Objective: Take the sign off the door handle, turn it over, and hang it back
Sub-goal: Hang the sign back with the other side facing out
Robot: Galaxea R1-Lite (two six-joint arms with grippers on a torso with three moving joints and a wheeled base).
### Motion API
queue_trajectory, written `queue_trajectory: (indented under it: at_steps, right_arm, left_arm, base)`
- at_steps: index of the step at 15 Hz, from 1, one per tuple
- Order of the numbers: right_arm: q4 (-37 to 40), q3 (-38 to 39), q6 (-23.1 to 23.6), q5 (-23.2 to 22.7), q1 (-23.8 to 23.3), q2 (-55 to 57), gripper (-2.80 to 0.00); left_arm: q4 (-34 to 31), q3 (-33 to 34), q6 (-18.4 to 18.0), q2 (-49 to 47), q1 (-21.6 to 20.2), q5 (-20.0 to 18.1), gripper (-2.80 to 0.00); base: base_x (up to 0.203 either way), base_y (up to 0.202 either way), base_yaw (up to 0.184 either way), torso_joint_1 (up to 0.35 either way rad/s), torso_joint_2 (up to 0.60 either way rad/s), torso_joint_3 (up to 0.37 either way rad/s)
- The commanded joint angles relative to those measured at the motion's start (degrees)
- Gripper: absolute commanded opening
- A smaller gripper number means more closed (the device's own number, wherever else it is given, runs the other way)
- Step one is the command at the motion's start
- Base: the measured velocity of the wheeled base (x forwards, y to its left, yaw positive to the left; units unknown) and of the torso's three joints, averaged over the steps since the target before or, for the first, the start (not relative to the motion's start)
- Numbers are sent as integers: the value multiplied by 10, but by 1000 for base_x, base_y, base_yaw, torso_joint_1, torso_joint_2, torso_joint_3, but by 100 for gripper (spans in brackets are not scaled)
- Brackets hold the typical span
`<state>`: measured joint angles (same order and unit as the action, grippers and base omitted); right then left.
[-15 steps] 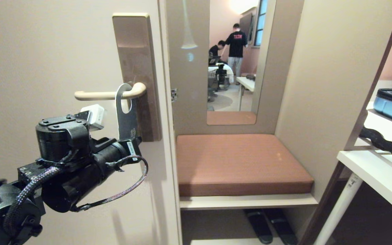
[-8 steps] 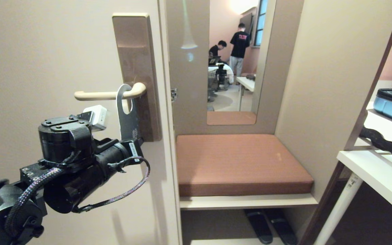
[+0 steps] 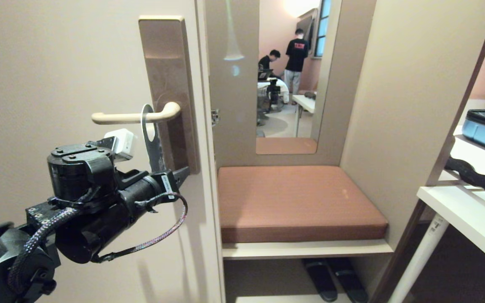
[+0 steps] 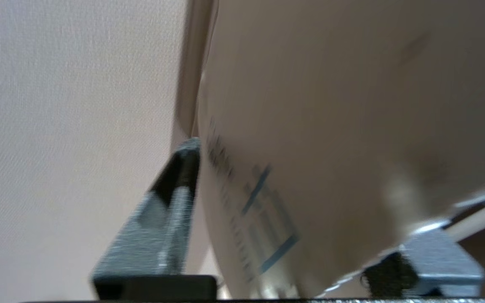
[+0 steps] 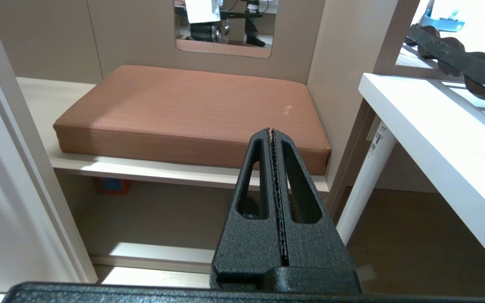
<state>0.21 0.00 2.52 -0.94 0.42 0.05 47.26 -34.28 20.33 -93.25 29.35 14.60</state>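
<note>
sign (image 3: pixel 151 139) on door handle (image 3: pixel 133 117)

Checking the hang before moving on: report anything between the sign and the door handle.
Nothing visible. The sign already hangs on the door handle, lever through its hole. The left gripper sits at its lower end, fingers spread either side.

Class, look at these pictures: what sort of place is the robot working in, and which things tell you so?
Probably a hotel-style room entryway: a sign hangs on the door handle, beside a cushioned bench with slippers underneath.

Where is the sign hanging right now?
In the head view, the sign hangs by its hole on the door handle, left of centre, just above the left gripper.
</note>
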Motion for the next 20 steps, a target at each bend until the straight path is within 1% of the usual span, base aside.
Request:
queue_trajectory:
  at_steps: [1, 7, 12, 16, 18, 20]
  right_arm:
    - [0, 0, 1, 0, 0, 0, -280]
    - [1, 0, 0, 0, 1, 0, -280]
    - [0, 0, 0, 0, 0, 0, -280]
    - [0, 0, 0, 0, 0, 0, -280]
    - [0, 0, 0, 0, 0, 0, -280]
    - [0, 0, 0, 0, 1, 0, -280]
  left_arm:
    - [10, 2, 1, 2, 6, 1, 0]
    - [17, 31, 2, 40, 13, 2, 0]
    - [17, 93, 1, 104, 19, 1, 0]
    - [17, 156, 0, 171, 19, 0, 0]
    - [17, 194, -9, 202, 19, -3, 0]
    - [17, 217, -24, 224, 19, -4, 0]
  base:
    - [0, 0, 0, 0, 0, 0]
    - [0, 0, 0, 0, 0, 0]
    - [0, 0, 0, 0, 0, 0]
    - [0, 0, 0, 0, 0, 0]
    - [0, 0, 0, 0, 0, 0]
    - [0, 0, 0, 0, 0, 0]
